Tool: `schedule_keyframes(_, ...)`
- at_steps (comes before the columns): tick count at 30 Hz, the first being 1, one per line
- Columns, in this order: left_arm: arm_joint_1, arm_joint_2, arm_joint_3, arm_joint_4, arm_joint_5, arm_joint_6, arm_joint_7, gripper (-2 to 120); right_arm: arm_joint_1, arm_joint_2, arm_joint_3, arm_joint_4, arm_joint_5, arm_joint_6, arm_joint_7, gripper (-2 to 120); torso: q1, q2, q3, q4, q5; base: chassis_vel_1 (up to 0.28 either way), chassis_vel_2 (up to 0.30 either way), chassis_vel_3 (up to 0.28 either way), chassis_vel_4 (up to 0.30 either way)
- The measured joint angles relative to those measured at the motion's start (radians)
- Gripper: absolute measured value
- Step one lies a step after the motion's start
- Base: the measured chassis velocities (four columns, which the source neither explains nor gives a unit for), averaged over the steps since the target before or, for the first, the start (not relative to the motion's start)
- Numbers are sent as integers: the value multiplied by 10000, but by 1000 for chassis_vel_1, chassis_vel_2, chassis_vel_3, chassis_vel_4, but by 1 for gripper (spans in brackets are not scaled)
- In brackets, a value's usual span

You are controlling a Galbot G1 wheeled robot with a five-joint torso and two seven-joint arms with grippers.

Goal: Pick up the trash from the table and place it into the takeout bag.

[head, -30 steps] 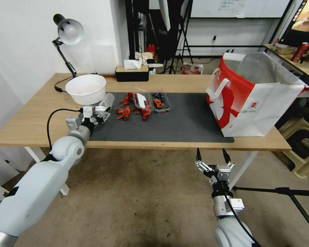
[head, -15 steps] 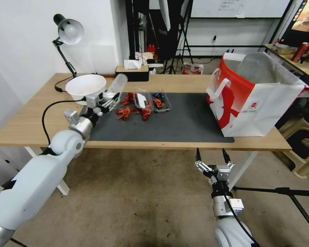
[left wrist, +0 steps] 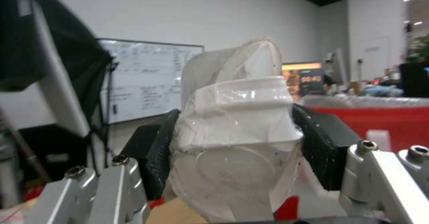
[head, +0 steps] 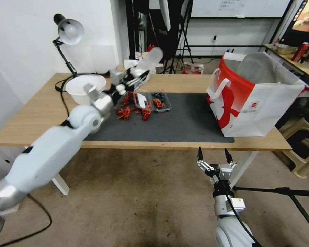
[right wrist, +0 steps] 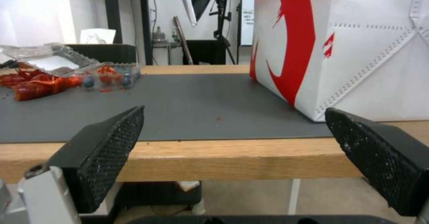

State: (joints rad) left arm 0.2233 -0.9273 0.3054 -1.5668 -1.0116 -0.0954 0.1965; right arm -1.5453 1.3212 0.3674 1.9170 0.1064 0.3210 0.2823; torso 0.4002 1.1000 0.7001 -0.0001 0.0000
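My left gripper is shut on a crumpled clear plastic cup and holds it high over the back of the table, left of the takeout bag. The left wrist view shows the cup squeezed between both black pads. More trash lies on and beside the dark mat: a white bowl, red food scraps and a clear clamshell box. Low before the table's front edge, my right gripper stands open and holds nothing; its wrist view faces the bag.
A desk lamp stands at the back left and a tissue box sits behind my left arm. A beige stool and a black tripod leg are to the right of the table.
My left arm has lifted the clear cup off the mat beside the bowl and carried it up and to the right. The right gripper has stayed in place.
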Motion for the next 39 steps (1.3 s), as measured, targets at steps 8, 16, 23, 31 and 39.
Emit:
schedule_keyframes(8,-2065,-1544,1798,788,-451,19,-76,60,18,86,91,3,-9,-8,10,100,-1,0,0,-2,7,0,0,0,0)
schedule_keyframes(16,-3855,-3290,3135,2120,-870,39,-169,58,59,242,101,-11,-47,-11,20,100,-1,0,-1,0,4,0,0,0,0)
schedule_keyframes(23,-4570,-4354,3910,3199,-1043,43,-165,54,81,262,107,-41,-51,-18,28,100,-1,0,-1,1,2,0,0,0,0)
schedule_keyframes(31,-4899,-5891,4768,4733,-1055,-35,-51,54,94,292,104,-88,-77,-11,37,100,-2,0,-1,-3,3,0,0,0,0)
schedule_keyframes(39,-4725,-6526,4705,5517,-735,-178,119,59,81,298,152,-92,-65,44,62,100,-2,1,-2,1,0,0,0,0,0)
